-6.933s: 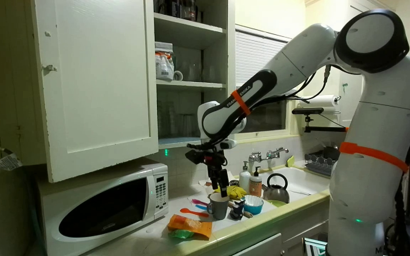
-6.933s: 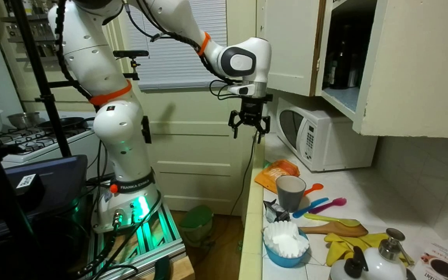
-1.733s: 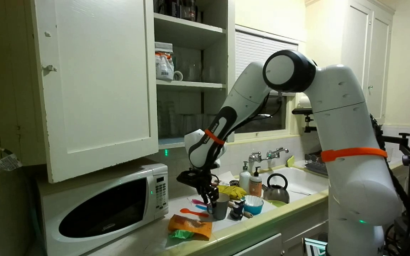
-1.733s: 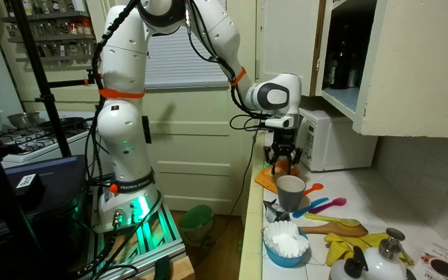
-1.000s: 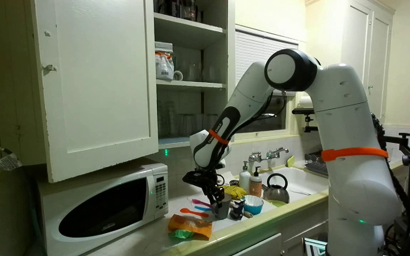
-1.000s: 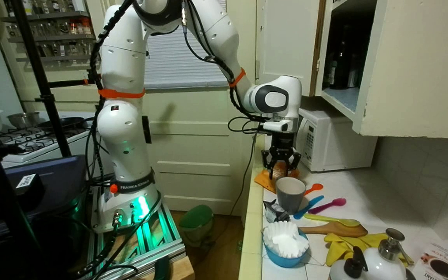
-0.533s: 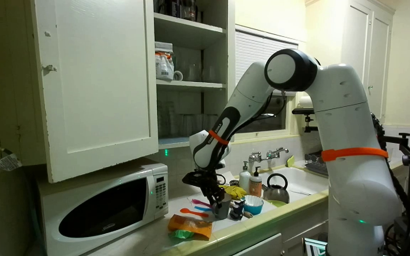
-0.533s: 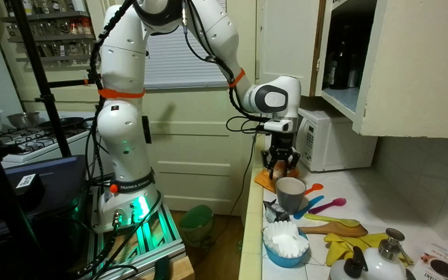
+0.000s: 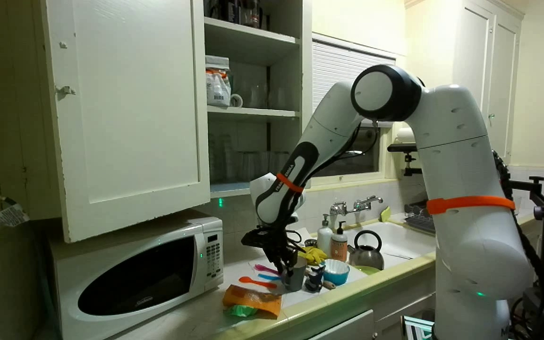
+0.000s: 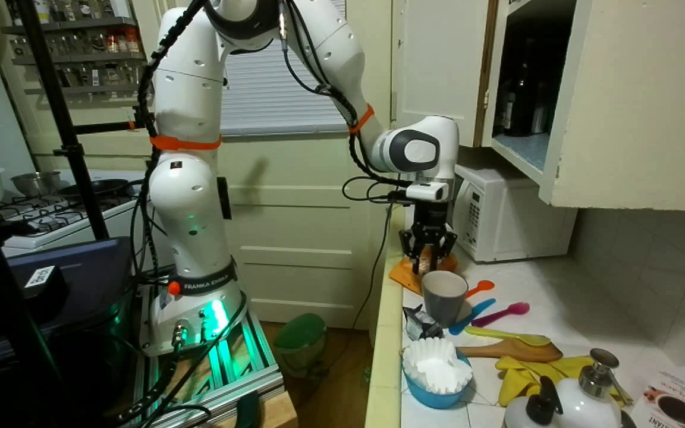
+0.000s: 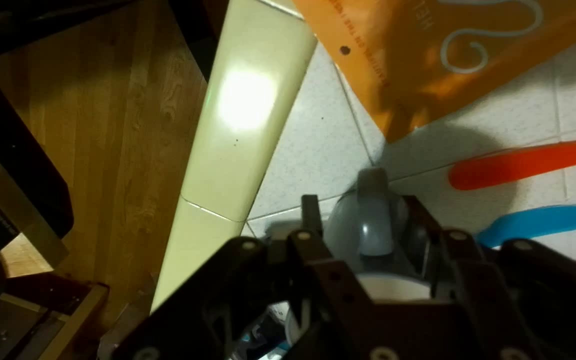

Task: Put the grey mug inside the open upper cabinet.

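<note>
The grey mug [image 10: 442, 300] stands upright on the counter, its cylindrical side also visible in an exterior view [image 9: 296, 277]. In the wrist view, its handle [image 11: 375, 235] lies between the fingers of my gripper [image 11: 365, 212], with a gap on the left side; on the right, whether finger and mug touch is unclear. The jaws are part-way apart, around the handle without gripping it. In an exterior view, my gripper [image 10: 426, 267] points down just behind the mug. The open upper cabinet [image 9: 253, 112] has its panelled door [image 9: 130, 104] swung wide, with white shelves showing.
A white microwave [image 9: 140, 269] sits below the cabinet door. Around the mug lie an orange bag [image 9: 252, 302], a red spoon [image 9: 257, 282], a blue spoon [image 10: 473, 315], a dark patterned object [image 10: 421, 324] and a blue bowl [image 10: 434, 395]. Glasses and a bag [image 9: 218, 87] occupy the shelves.
From high above, my gripper came down to the mug's handle side. The mug shifted slightly and its handle is now hidden in an exterior view. During the last second the fingers drew a little closer together.
</note>
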You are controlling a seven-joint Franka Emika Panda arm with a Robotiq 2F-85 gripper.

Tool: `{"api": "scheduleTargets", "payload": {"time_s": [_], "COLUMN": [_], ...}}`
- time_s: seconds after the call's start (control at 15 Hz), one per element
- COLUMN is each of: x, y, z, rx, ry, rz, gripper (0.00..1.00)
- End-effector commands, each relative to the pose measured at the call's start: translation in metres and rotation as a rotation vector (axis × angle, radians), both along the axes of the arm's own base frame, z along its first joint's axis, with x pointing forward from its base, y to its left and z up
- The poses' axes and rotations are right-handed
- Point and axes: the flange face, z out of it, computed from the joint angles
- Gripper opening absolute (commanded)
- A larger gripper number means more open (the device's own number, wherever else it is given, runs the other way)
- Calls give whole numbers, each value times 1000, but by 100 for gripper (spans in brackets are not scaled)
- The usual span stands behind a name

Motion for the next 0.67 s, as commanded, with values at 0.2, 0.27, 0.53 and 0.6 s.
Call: {"api": "scheduleTargets", "payload": {"time_s": [0.2, 0.27, 0.53, 0.6], "x": [-3, -4, -4, -4], "y": [-2, -2, -4, -4], "z": [-4, -4, -3, -2], "rx": [5, 7, 8, 8], "ry": [7, 7, 8, 7], "rz": [70, 74, 83, 84], "gripper": [41, 36, 7, 5]}}
